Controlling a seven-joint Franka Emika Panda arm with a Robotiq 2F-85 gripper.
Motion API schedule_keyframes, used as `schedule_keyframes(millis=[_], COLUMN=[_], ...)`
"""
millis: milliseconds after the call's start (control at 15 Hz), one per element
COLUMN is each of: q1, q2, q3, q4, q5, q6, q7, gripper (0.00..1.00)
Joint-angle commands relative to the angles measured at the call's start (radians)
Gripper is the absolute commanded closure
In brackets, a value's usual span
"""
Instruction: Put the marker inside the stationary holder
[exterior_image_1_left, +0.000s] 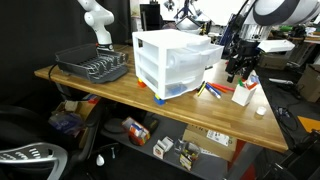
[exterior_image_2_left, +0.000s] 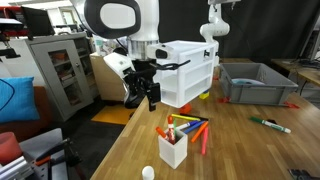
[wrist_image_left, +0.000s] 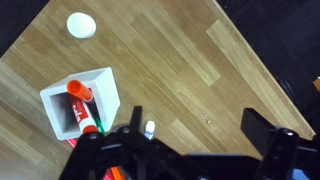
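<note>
End effector (wrist_image_left: 198, 122) hangs from the bent arm (exterior_image_2_left: 122, 20), pointing straight down above the worktop (wrist_image_left: 190, 60); its jaws are spread wide with nothing clearly between them, though a small pale tip beside one finger (wrist_image_left: 136, 122) is too small to name. Off to one side of the jaws and apart from them the holder (wrist_image_left: 82, 100) stands upright, mouth up, with red and orange markers (wrist_image_left: 80, 93) leaning in it, long axes near vertical. In an exterior view loose markers (exterior_image_2_left: 203, 138) lie flat just beside the holder, with the drawer unit (exterior_image_2_left: 190, 70) and a grey bin (exterior_image_2_left: 250, 82) beyond.
</note>
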Motion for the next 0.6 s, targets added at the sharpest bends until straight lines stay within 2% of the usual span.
schedule_keyframes(millis=[0,133,200,533], q1=[-0.010,-0.022,-0.005,-0.008], q2=[0.040,0.069,0.051,0.068], q3=[0.000,0.015,0.000,0.003], q4=[-0.013,-0.005,-0.008,-0.004], q5=[0.035,0.109,0.051,0.080], q6=[0.058,0.043,0.028,0.031], q7=[-0.038,-0.083,-0.030,-0.051], gripper=[0.00,0.00,0.00,0.00])
